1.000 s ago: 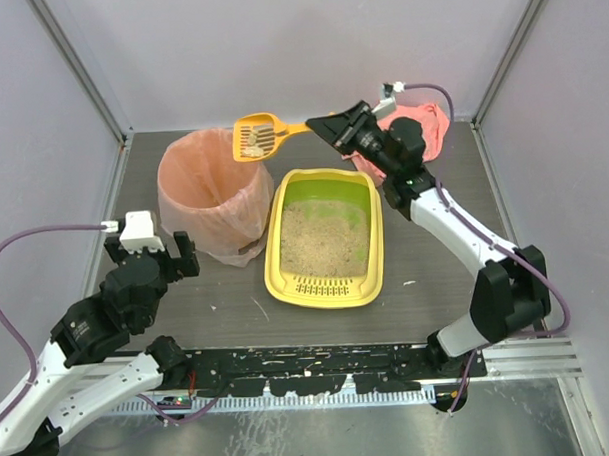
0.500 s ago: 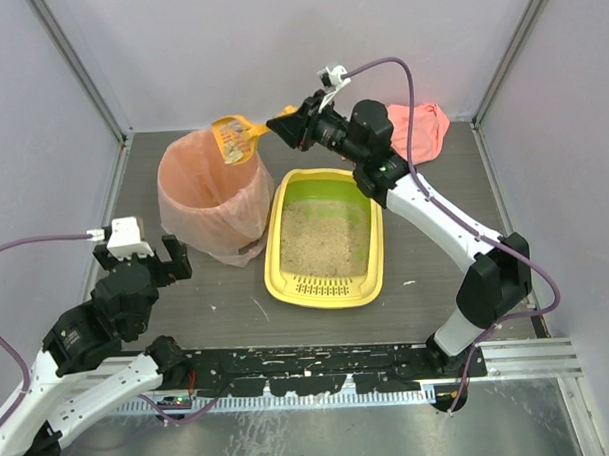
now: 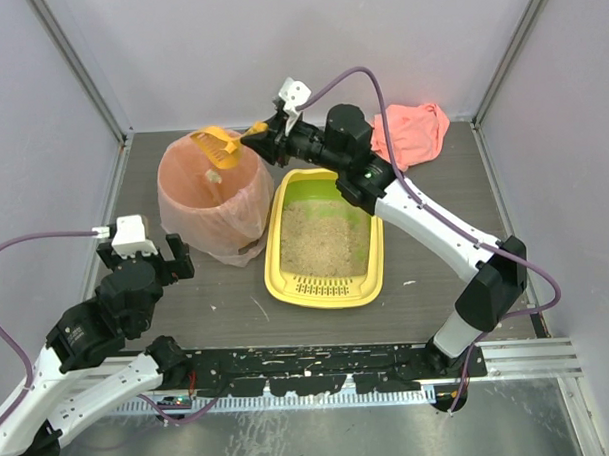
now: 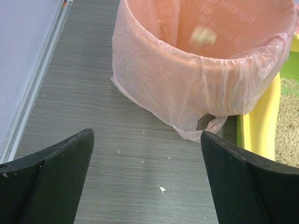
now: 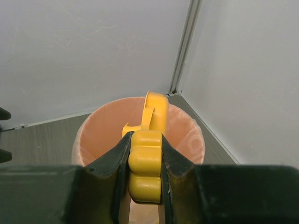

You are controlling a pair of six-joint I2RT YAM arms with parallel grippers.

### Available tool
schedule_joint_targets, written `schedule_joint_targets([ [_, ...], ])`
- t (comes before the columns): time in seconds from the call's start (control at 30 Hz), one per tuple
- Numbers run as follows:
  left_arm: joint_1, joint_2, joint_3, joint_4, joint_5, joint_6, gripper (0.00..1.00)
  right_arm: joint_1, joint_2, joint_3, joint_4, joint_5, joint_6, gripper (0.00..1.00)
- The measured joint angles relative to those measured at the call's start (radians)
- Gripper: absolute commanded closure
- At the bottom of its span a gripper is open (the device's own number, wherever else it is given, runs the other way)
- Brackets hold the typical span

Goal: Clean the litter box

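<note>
grey tabletop [image 3: 435,253] between pale walls carries the litter box [image 3: 272,254] at its middle, just beside the pink-bagged bin [image 3: 199,217]. right claw [image 5: 145,140] pinches the handle of the orange scoop [image 3: 216,146], tipped over the bin mouth, likely so waste drops clear of the box; a blurred pale clump [image 4: 202,36] shows inside. left claw [image 4: 147,140] is spread and empty, near the bin, blocking nothing. a pink cloth [image 3: 411,132] lies well apart.

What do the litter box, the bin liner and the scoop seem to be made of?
The litter box: probably moulded plastic, smooth yellow rim. The bin liner: thin plastic film, translucent, wrinkled pink. The scoop: likely rigid plastic, glossy orange-yellow with rounded edges.
</note>
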Motion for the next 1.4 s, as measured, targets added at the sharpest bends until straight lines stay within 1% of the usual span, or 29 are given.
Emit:
schedule_joint_targets([
  [0.13,0.0,0.001,0.0,0.0,0.009,0.001,0.02,0.017,0.0,0.016,-0.029,0.019,-0.067,0.99],
  [0.23,0.0,0.007,0.0,0.004,0.021,0.005,0.02,0.025,-0.001,0.026,-0.036,0.044,-0.083,0.99],
  [0.33,0.0,0.018,-0.002,0.016,0.048,0.023,0.02,0.031,-0.01,0.025,-0.037,0.101,-0.052,0.99],
  [0.43,0.0,0.062,0.0,0.035,0.086,0.045,0.02,0.033,-0.055,-0.018,-0.039,0.169,0.011,0.99],
  [0.63,0.0,0.172,0.002,0.066,0.183,0.08,0.0,0.032,-0.32,-0.212,-0.064,0.317,0.134,0.99],
  [0.83,0.0,0.239,0.002,0.151,0.289,0.101,0.08,0.032,-0.602,-0.349,-0.108,0.478,0.228,0.99],
  [1.0,-0.03,0.348,0.019,0.227,0.345,0.099,0.09,0.032,-0.728,-0.479,-0.228,0.621,0.306,0.99],
  [1.1,-0.064,0.438,0.024,0.281,0.36,0.095,0.12,0.032,-0.746,-0.542,-0.319,0.691,0.355,0.99],
  [1.17,-0.076,0.486,0.024,0.304,0.372,0.091,0.17,0.032,-0.732,-0.559,-0.378,0.713,0.381,0.99],
  [1.27,-0.082,0.531,0.024,0.34,0.386,0.074,0.25,0.032,-0.66,-0.561,-0.436,0.725,0.407,0.99],
  [1.4,-0.085,0.578,0.024,0.38,0.393,0.062,0.29,0.03,-0.555,-0.565,-0.457,0.732,0.423,0.99],
])
